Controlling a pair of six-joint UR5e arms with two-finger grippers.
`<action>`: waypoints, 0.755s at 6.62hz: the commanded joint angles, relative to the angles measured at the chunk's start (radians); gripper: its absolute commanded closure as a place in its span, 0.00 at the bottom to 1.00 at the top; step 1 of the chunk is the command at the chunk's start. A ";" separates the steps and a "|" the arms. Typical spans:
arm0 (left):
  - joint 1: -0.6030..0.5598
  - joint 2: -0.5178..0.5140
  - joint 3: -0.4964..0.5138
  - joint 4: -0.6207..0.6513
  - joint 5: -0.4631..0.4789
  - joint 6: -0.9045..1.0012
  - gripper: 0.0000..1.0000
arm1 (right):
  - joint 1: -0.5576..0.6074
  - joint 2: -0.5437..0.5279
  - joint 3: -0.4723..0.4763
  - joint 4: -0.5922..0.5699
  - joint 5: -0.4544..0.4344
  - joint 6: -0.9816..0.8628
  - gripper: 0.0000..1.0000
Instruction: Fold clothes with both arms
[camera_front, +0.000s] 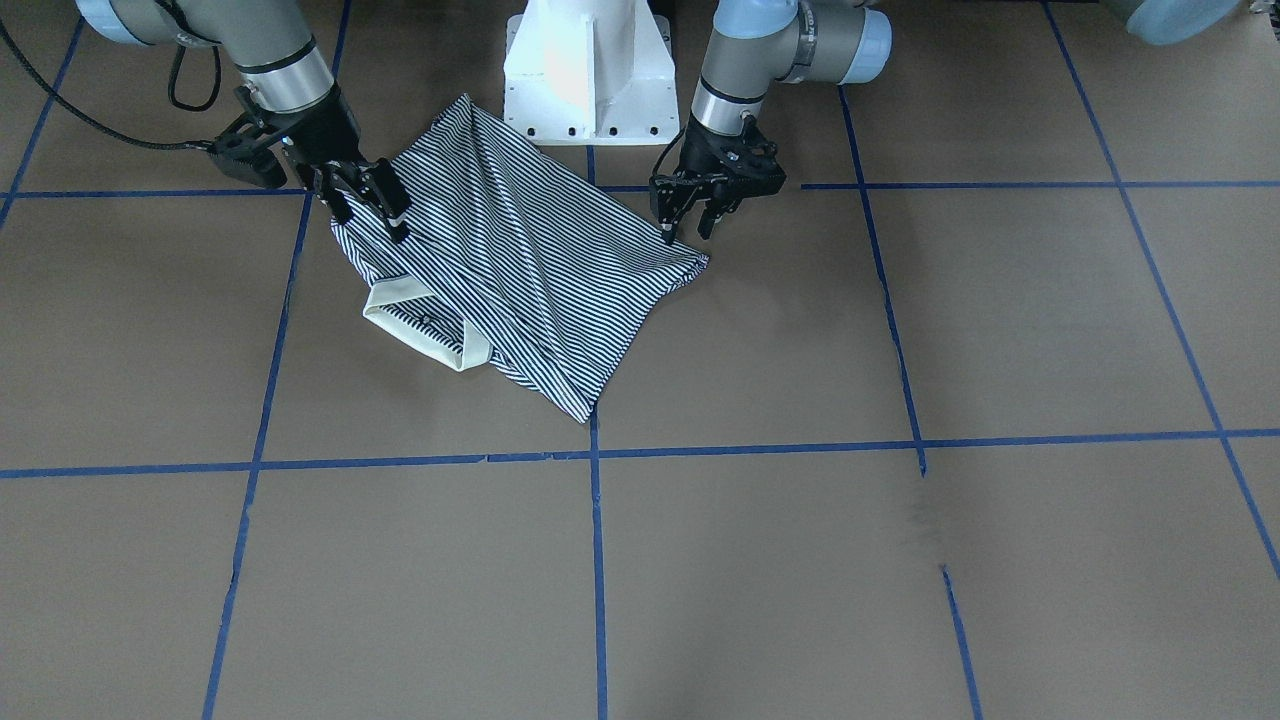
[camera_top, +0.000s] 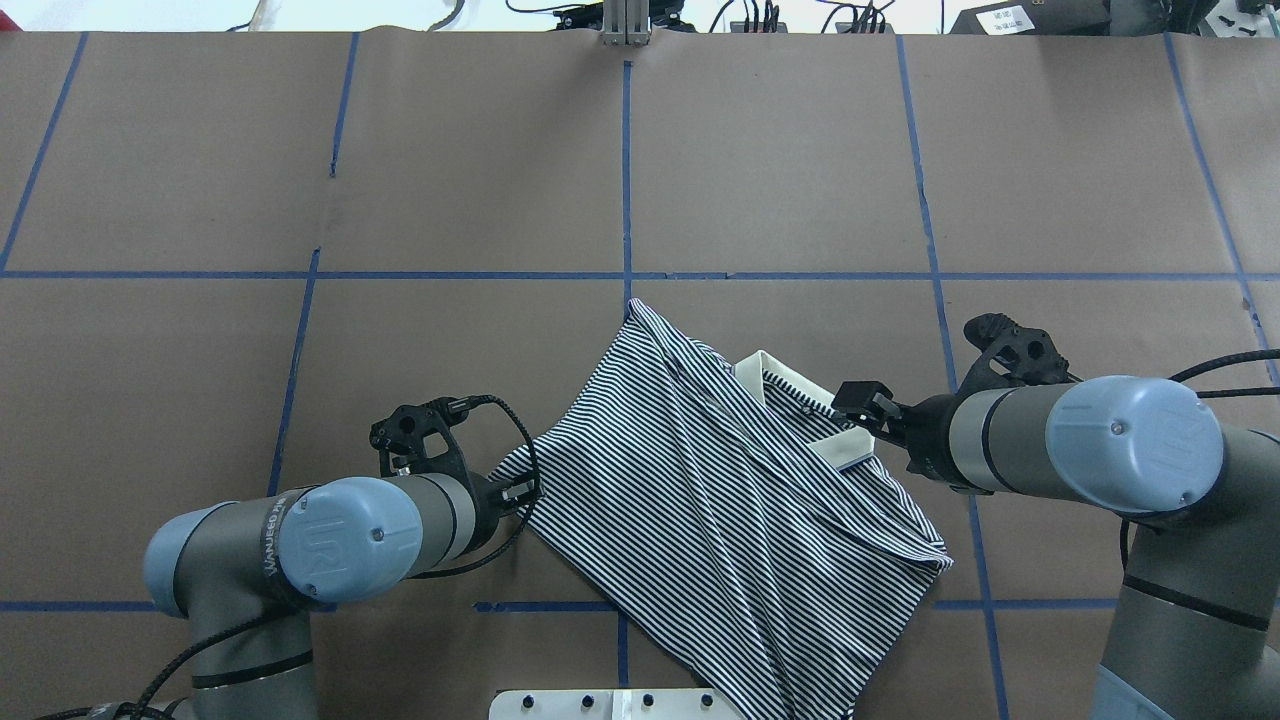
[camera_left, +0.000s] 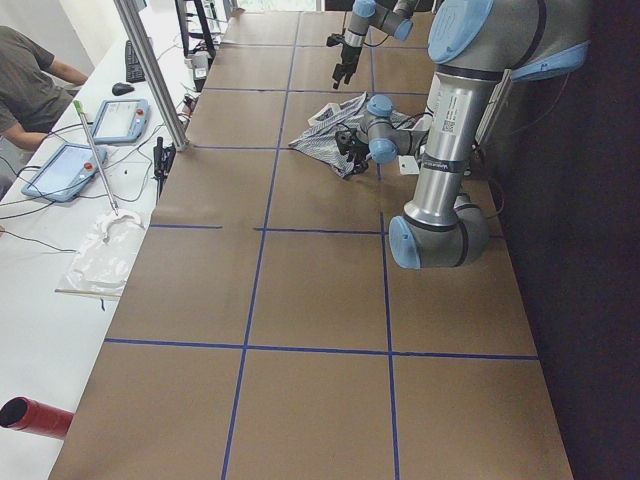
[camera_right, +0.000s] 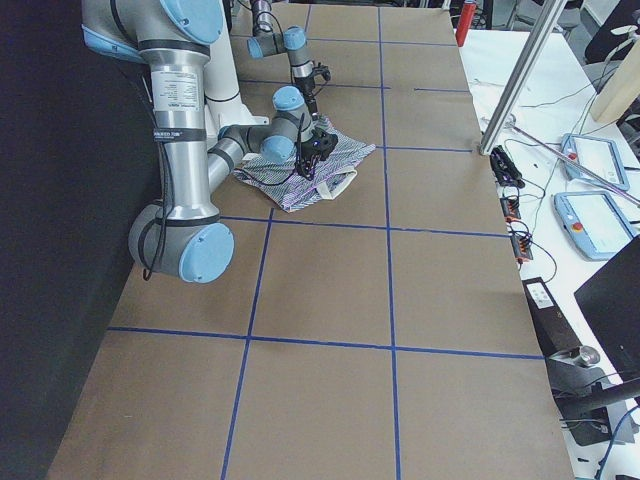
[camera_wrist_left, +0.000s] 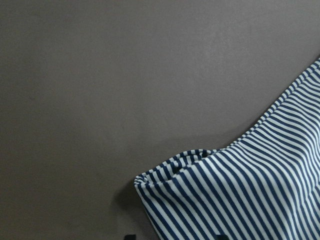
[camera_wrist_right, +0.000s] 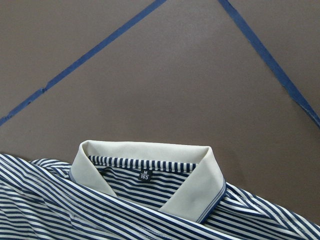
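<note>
- From overhead, the shirt (camera_top: 720, 500) lay partly folded and skewed on the tabletop (camera_top: 450, 180), just in front of my white pedestal (camera_front: 590, 80). Its long axis ran roughly from 11 to 5 o'clock.
- My left gripper (camera_front: 688, 232) hung at the shirt's side corner, fingers parted and holding nothing. The cloth lay at its 3 o'clock.
- My right gripper (camera_front: 370, 212) stood over the opposite edge beside the white collar (camera_wrist_right: 145, 149), fingers apart. The cloth lay at its 8 o'clock, and I could not tell whether it touched.
- I judged my left gripper nearer to the shirt.
- The brown tabletop, gridded with blue tape (camera_top: 625, 170), ran on toward 12 o'clock.
- Beyond it a person (camera_left: 30, 80) sat at a side bench.
</note>
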 joint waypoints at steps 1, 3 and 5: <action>0.000 0.000 0.012 0.004 0.041 0.005 0.40 | 0.002 0.000 -0.001 0.000 0.000 0.000 0.00; -0.001 -0.003 0.015 0.002 0.066 0.031 0.41 | 0.004 0.002 -0.001 0.000 -0.007 0.000 0.00; -0.001 -0.003 0.027 0.002 0.068 0.031 0.46 | 0.004 0.002 -0.003 -0.001 -0.007 0.000 0.00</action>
